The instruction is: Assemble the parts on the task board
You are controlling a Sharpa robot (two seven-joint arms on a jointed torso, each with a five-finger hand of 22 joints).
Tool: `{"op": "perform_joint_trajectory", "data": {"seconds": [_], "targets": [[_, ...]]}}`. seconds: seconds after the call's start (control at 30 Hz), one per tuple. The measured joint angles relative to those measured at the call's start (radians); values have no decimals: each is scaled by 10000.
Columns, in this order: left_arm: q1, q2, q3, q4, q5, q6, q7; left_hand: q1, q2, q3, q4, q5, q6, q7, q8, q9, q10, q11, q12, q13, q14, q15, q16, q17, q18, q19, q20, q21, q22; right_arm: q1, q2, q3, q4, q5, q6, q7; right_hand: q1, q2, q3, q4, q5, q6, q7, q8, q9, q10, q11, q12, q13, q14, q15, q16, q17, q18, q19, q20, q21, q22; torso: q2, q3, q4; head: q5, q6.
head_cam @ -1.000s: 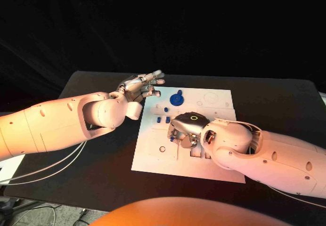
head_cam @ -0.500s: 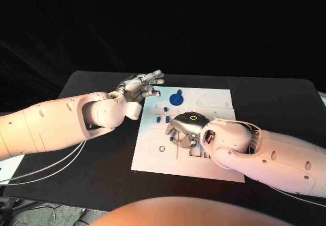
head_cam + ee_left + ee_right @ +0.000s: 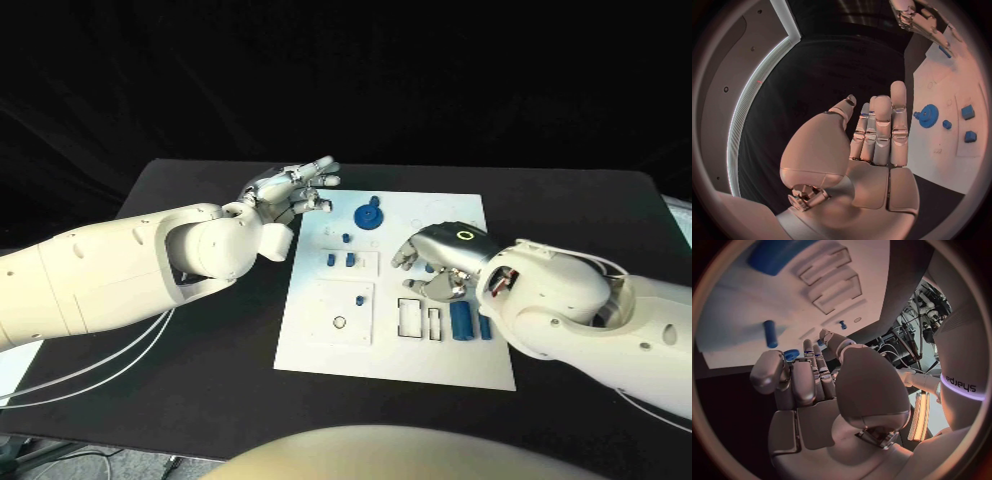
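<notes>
I see the board (image 3: 325, 350), a flat white rectangular plate, lying in the middle of the matte black table (image 3: 188, 300). Near the board's far edge lies a round blue toothed gear (image 3: 369, 214) with a short stub on it. Nearer than the gear, 2 small blue blocks (image 3: 343, 259) stand side by side in a shallow oblong recess, with a tiny blue peg (image 3: 346, 238) between them and the gear. Toward the board's right side, a blue cylinder (image 3: 460, 319) lies beside 2 narrow rectangular slots (image 3: 421, 320). My left hand (image 3: 289, 188), smooth silver metal, hovers off the board's far-left corner with fingers straight and pressed together, holding nothing. My right hand (image 3: 430, 262) hangs over the board's right half, just above the slots, fingers curled downward; I see nothing in it, though I cannot tell for sure.
</notes>
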Motion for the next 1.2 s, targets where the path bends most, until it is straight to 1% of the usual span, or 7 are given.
{"op": "perform_joint_trajectory", "data": {"seconds": [0.07, 0.13, 0.37, 0.57, 0.77, 0.87, 1.2], "targets": [[-2, 1, -1, -1, -3, 4, -5, 0, 0, 0, 0, 0, 0, 0, 0, 0, 0, 0, 0, 0, 0, 0, 0, 0, 0, 0, 0, 0, 0, 185, -332, 22, 25, 51, -15, -101, -44, -44, -112, 112, -88, -35, -242, 0, -5, -120, -152, 0, -32, -22, -326, 0, -33, -1, 136, -198, 36, 51, -1, -4, -10, -50, 32], [-3, 1, -1, -1, -6, 8, -9, 0, 0, 0, 0, 0, 0, 0, 0, 0, 0, 0, 0, 0, 0, 0, 0, 0, 0, 0, 0, 0, 0, 298, -547, 28, 20, 87, 9, -199, -174, -173, -321, 177, -156, -126, -395, -7, -27, -262, -294, -84, -43, -18, -500, 0, -34, 0, 195, -380, 84, 102, -5, -5, -21, -104, 66], [-4, -1, -1, 6, -28, 33, -22, 0, 0, 0, 0, 0, 0, 0, 0, 0, 0, 0, 0, 0, 0, 0, 0, 1, -1, 0, 0, 0, 0, 421, -733, 32, -204, 147, 313, -479, -143, -253, -992, 302, -335, -330, -600, -41, -55, -705, -447, -280, -43, -14, -592, 0, -159, 1, 229, -485, 85, 32, -7, -6, -40, -203, 170], [-7, 5, -1, 0, -42, 58, -37, -33, -33, 0, 0, 0, 0, 0, 0, 0, 0, 0, 0, -1, 0, 0, 0, -45, -1, 0, 0, 0, -9, 397, -454, -11, -444, 160, 616, -566, 59, -51, -1048, 304, -335, -327, -597, -41, -52, -678, -424, -280, -33, -13, -592, -1, -160, 1, 229, -485, 78, 32, -6, -7, -8, -260, 198], [-10, -6, -1, 0, -49, 81, -61, -44, -44, 0, 0, 0, 0, -1, 0, 0, 0, 0, 0, -1, 0, 0, 0, -44, -1, 0, 0, 0, -9, 314, -219, -37, -640, 189, 871, -578, 226, 116, -1048, 304, -335, -47, -397, -41, -24, -227, -302, -106, -29, -14, -592, -1, -182, 1, 228, -484, 47, 32, 1, -12, -7, -225, 199], [-10, -14, -2, 0, -54, 89, -75, -43, -43, 0, 0, 0, 0, -1, 0, 0, 0, 0, 0, -1, 0, 0, 0, -44, -2, 0, 0, 0, -9, 281, -114, -47, -725, 198, 939, -578, 292, 182, -930, 298, -335, 180, -381, 14, 1, 23, -267, 6, -29, -27, -493, -1, -192, 1, 236, -477, 47, 32, 2, -19, -16, -217, 191], [-11, -13, -3, 5, -70, 115, -107, -43, -43, 0, 0, 0, 0, -1, 0, 0, 0, 0, 0, -1, 0, 0, 0, -54, -1, 0, 0, 0, -8, 274, 26, -34, -886, 160, 908, -584, 612, 501, -287, 99, -682, 1116, -408, 317, 130, 1209, -378, 321, -11, -32, -426, 28, -175, 0, 282, -352, 47, 110, 1, -12, -19, -209, 157]]}}
